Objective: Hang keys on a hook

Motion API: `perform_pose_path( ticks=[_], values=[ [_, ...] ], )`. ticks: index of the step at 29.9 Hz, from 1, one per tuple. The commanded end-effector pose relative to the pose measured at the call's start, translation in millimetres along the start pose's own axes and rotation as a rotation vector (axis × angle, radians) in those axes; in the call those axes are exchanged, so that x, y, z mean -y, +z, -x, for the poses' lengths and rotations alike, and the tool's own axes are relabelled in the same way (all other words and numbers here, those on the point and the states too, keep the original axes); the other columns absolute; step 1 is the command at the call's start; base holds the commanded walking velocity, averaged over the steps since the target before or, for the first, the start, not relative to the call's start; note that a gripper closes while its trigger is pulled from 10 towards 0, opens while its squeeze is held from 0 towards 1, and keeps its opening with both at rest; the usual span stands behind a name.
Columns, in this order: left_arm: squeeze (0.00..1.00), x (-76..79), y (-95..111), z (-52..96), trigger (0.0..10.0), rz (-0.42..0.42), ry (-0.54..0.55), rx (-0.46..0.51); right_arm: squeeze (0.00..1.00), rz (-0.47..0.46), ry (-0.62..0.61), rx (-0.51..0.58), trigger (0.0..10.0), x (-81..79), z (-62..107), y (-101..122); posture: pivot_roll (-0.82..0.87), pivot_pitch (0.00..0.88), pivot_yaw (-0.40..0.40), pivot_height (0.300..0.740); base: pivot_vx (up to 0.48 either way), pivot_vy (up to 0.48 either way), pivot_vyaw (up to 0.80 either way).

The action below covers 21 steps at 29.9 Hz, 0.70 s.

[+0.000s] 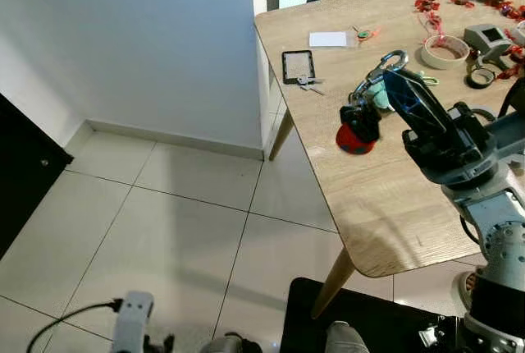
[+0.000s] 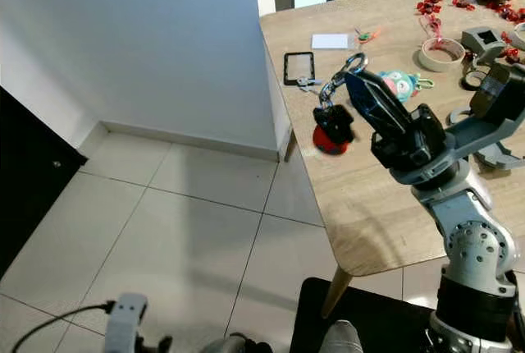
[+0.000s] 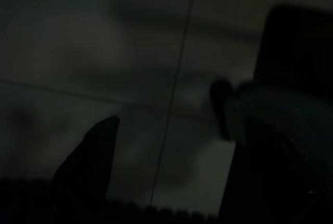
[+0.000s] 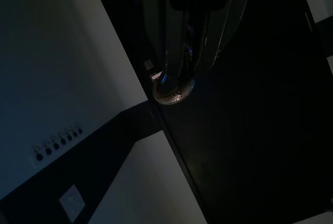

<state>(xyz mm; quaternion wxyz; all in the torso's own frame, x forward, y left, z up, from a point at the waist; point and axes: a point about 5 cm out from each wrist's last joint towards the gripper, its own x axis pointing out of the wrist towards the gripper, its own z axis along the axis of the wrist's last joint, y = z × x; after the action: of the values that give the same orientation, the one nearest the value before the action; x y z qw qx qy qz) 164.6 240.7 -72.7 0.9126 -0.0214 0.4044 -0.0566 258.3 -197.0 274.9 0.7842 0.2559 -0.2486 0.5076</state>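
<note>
My right gripper (image 1: 390,79) is raised over the wooden table's (image 1: 385,205) left edge and is shut on a bunch of keys (image 1: 361,119). A silver carabiner (image 1: 393,61) sticks up past the fingertips, while a chain with a black fob and a red fob (image 1: 353,143) dangles below. In the right wrist view the fingers (image 4: 179,36) pinch the metal ring (image 4: 174,91). Beyond it, a row of several small dark hooks (image 4: 57,143) sits on a white wall. My left arm (image 1: 131,320) is moving low on the left; its dim wrist view shows the fingers (image 3: 93,156) apart.
On the table lie a black rectangular frame (image 1: 298,66), a second set of keys (image 1: 310,83), a white card (image 1: 328,38), a tape roll (image 1: 444,51) and a teal toy (image 2: 400,84). A dark cabinet (image 1: 20,181) stands at the left. Pale floor tiles (image 1: 164,238) spread below.
</note>
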Motion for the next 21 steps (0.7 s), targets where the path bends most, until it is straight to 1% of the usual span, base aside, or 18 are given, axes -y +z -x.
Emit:
perform_pose_path(
  ticks=[1,2,3,5,6,7,10,11,12,13,14,15,16,17,19,20,21],
  values=[
    [0.00,-16.4,2.5,7.4,10.0,0.029,0.015,0.029,0.00,-0.005,0.037,-0.008,10.0,-5.3,-0.7,0.4,-0.11,0.171,0.103,0.740,0.000,0.000,0.00],
    [0.00,-18.2,6.3,7.5,10.0,0.035,0.011,0.046,0.00,-0.004,0.036,-0.011,10.0,-5.0,-0.5,0.3,-0.11,0.171,0.103,0.740,0.000,0.000,0.00],
    [0.00,-21.4,20.1,6.7,10.0,0.047,-0.025,0.106,0.00,-0.006,0.037,-0.019,10.0,-4.5,0.0,0.2,-0.10,0.168,0.098,0.740,0.000,0.000,0.00],
    [0.00,-25.2,40.6,6.6,10.0,0.060,-0.093,0.195,0.00,-0.011,0.041,-0.026,10.0,-4.2,0.7,0.3,-0.10,0.168,0.098,0.740,0.000,0.000,0.00],
    [0.00,-26.5,47.8,7.1,10.0,0.063,-0.120,0.226,0.00,-0.013,0.043,-0.028,10.0,-4.2,0.9,0.4,-0.10,0.168,0.098,0.740,0.000,0.000,0.00],
    [0.00,-27.0,50.5,7.3,10.0,0.065,-0.132,0.237,0.00,-0.014,0.044,-0.028,10.0,-4.2,0.9,0.5,-0.10,0.168,0.098,0.740,0.000,0.000,0.00],
    [0.00,-28.3,87.0,12.3,10.0,0.056,-0.319,0.382,0.00,-0.017,0.052,-0.044,10.0,-4.4,2.3,1.6,-0.10,0.165,0.093,0.740,0.000,0.000,0.00],
    [0.00,-28.5,93.6,13.8,10.0,0.051,-0.354,0.408,0.00,-0.017,0.054,-0.047,10.0,-4.4,2.7,1.9,-0.10,0.165,0.093,0.740,0.000,0.000,0.00],
    [0.00,-28.5,93.6,13.8,10.0,0.051,-0.354,0.408,0.00,-0.017,0.054,-0.047,10.0,-4.4,2.7,1.9,-0.10,0.165,0.093,0.740,0.000,0.000,0.00],
    [0.00,-29.0,116.1,20.1,10.0,0.029,-0.459,0.478,0.00,-0.021,0.070,-0.069,10.0,-5.3,4.0,3.0,-0.11,0.165,0.094,0.740,0.000,0.000,0.00],
    [0.00,-28.4,125.2,23.0,10.0,0.018,-0.502,0.506,0.00,-0.023,0.077,-0.079,10.0,-5.7,4.5,3.4,-0.11,0.167,0.096,0.740,0.000,0.000,0.00],
    [0.00,-28.4,125.2,23.0,10.0,0.018,-0.502,0.506,0.00,-0.023,0.077,-0.079,10.0,-5.7,4.5,3.4,-0.11,0.167,0.096,0.740,0.000,0.000,0.00],
    [0.00,-27.8,130.7,24.9,10.0,0.010,-0.528,0.523,0.00,-0.025,0.082,-0.086,10.0,-6.0,4.8,3.7,-0.11,0.167,0.096,0.740,0.000,0.000,0.00],
    [0.00,-25.9,138.3,27.9,10.0,0.003,-0.572,0.546,0.00,-0.024,0.085,-0.098,10.0,-6.0,5.3,3.6,-0.10,0.169,0.096,0.740,0.000,0.000,0.00],
    [0.00,-17.2,160.6,38.8,10.0,-0.037,-0.696,0.618,0.00,-0.022,0.086,-0.128,10.0,-5.2,6.7,2.3,-0.10,0.169,0.096,0.740,0.000,0.000,0.00],
    [0.00,-17.2,160.6,38.8,10.0,-0.037,-0.696,0.618,0.00,-0.022,0.086,-0.128,10.0,-5.2,6.7,2.3,-0.10,0.169,0.096,0.740,0.000,0.000,0.00],
    [0.00,-11.6,169.9,45.0,10.0,-0.060,-0.759,0.649,0.00,-0.022,0.086,-0.142,10.0,-4.8,7.1,1.3,-0.11,0.170,0.096,0.740,0.000,0.000,0.00]
  ],
)
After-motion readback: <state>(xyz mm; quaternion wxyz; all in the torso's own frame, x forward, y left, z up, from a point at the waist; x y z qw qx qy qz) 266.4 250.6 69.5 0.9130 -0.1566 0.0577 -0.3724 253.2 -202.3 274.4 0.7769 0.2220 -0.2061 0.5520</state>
